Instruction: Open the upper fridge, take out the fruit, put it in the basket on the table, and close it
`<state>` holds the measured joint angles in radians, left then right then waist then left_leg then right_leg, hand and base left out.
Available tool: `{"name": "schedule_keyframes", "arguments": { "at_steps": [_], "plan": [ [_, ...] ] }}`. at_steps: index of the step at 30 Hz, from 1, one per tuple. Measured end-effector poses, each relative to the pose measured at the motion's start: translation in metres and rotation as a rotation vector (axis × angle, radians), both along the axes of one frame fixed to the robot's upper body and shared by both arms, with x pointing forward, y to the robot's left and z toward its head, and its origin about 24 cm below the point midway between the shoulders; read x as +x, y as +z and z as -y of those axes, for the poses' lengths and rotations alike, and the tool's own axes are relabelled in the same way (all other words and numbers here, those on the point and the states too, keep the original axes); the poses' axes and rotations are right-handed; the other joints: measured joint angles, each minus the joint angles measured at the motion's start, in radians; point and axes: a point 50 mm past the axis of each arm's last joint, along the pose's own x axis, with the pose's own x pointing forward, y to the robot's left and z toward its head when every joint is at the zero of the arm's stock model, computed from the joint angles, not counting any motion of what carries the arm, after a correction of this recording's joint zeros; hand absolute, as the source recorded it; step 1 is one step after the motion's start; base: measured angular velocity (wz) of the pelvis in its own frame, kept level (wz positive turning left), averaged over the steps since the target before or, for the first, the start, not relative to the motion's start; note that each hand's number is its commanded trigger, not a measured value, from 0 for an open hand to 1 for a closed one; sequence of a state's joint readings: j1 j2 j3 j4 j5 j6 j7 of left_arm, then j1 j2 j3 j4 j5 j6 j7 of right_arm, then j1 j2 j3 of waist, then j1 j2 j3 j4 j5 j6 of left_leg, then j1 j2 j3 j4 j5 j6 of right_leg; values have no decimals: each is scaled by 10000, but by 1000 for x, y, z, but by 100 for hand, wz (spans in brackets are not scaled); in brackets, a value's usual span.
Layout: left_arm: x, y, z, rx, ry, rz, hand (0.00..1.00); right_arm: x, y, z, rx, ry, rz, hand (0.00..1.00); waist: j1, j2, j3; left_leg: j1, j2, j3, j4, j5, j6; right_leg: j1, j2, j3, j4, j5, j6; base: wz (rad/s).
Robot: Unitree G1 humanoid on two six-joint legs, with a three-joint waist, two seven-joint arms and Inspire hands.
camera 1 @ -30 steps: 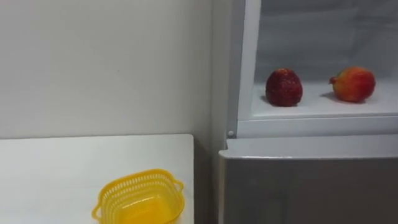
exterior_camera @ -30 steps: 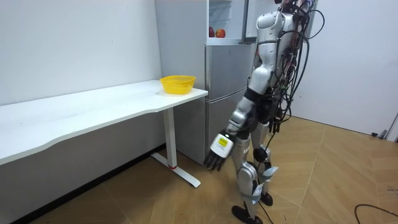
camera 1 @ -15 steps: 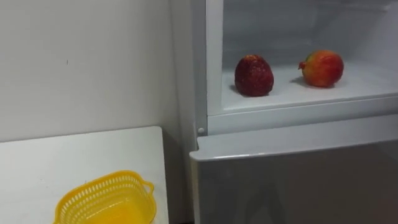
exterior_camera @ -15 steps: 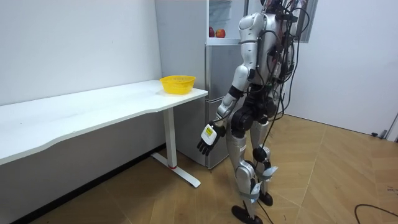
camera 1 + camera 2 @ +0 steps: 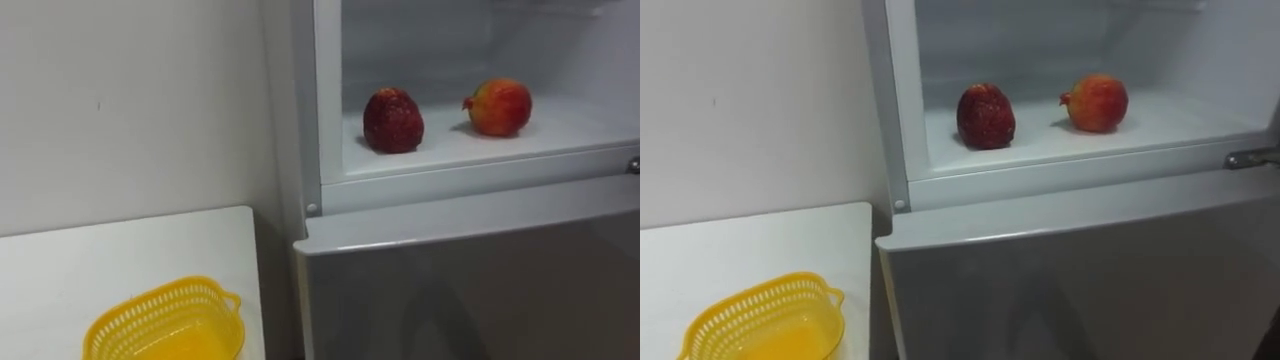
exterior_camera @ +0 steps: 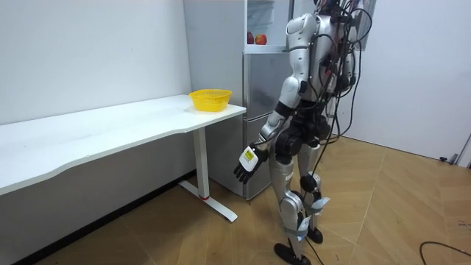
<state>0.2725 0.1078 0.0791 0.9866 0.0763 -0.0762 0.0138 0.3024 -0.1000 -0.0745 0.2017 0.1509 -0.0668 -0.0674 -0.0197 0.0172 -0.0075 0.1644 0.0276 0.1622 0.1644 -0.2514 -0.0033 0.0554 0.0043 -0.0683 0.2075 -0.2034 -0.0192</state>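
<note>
Fingers (image 6: 238, 174) of the left hand (image 6: 246, 162) hang loose and a little spread, and they hold nothing. The room view shows this hand low down by the robot's leg, below the top of the bench (image 6: 110, 129). The robot stands right in front of the fridge (image 6: 261, 110), by the end of the bench.

From the robot's eyes, the upper fridge (image 5: 327, 100) is open at 1 o'clock. A dark red fruit (image 5: 393, 121) stands on its white shelf (image 5: 450, 148), close to the front edge. A round red and yellow fruit (image 5: 497, 106) sits at the dark one's 3 o'clock, a bit farther back. The two are near each other but do not touch.

The lower door (image 5: 470, 280) is shut, at 5 o'clock. A yellow basket (image 5: 165, 325) sits on the white bench at 7 o'clock, near the edge beside the fridge.
</note>
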Motion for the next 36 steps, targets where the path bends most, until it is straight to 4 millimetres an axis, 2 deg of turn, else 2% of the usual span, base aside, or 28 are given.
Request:
{"name": "schedule_keyframes", "arguments": {
  "at_steps": [2, 6, 10, 15, 20, 22, 27, 36],
  "plan": [
    [-4, 0, 0, 39, 5, -42, 0, 7, 20, -5, -180, 156, 938, 0, 1, 44, -15, -9, 12, 34, 0, 0, 0, -28, 96, 131, -29, 64, 10, -14],
    [-7, 0, -2, 94, 1, -31, 0, 21, 66, -14, -779, 714, 3152, 0, 74, 76, 21, 19, 57, 311, -2, 0, 0, -100, 195, 410, -48, 165, 1, -21],
    [-14, -1, -6, 308, -189, -244, 0, 29, 102, -23, -1679, 1158, 4741, 0, 59, 119, -38, -161, 107, 577, -1, -1, 0, -363, 293, 664, -21, 265, -11, -19],
    [-25, -2, -10, 402, -225, -672, 0, 29, 138, -33, -2577, 1355, 6431, 0, 33, 108, -22, -301, 144, 572, 0, 0, 0, -380, 324, 625, -45, 340, -37, -3],
    [-26, -2, -10, 417, -549, -775, 0, 31, 159, -41, -2994, 1572, 7546, 0, 150, 127, 22, -319, 143, 560, -7, 0, 0, -371, 310, 578, -61, 340, -36, 2],
    [-25, -2, -10, 426, -724, -844, 0, 31, 159, -41, -3245, 1454, 7553, 0, 200, 140, 58, -308, 144, 562, -6, 0, 0, -384, 312, 575, -51, 342, -37, 0],
    [-26, -4, -9, 244, -883, -1032, 0, 33, 161, -42, -3273, 1212, 7724, 0, 292, 133, 76, -317, 153, 565, -6, 0, 0, -392, 317, 575, -55, 347, -45, 0],
    [-24, -3, -14, 304, -1381, -1271, 0, 52, 192, -53, -3348, 1491, 9439, 0, 330, -48, 43, -304, 160, 459, -6, 1, 0, -333, 307, 423, -60, 353, -50, 4]
  ]
}}
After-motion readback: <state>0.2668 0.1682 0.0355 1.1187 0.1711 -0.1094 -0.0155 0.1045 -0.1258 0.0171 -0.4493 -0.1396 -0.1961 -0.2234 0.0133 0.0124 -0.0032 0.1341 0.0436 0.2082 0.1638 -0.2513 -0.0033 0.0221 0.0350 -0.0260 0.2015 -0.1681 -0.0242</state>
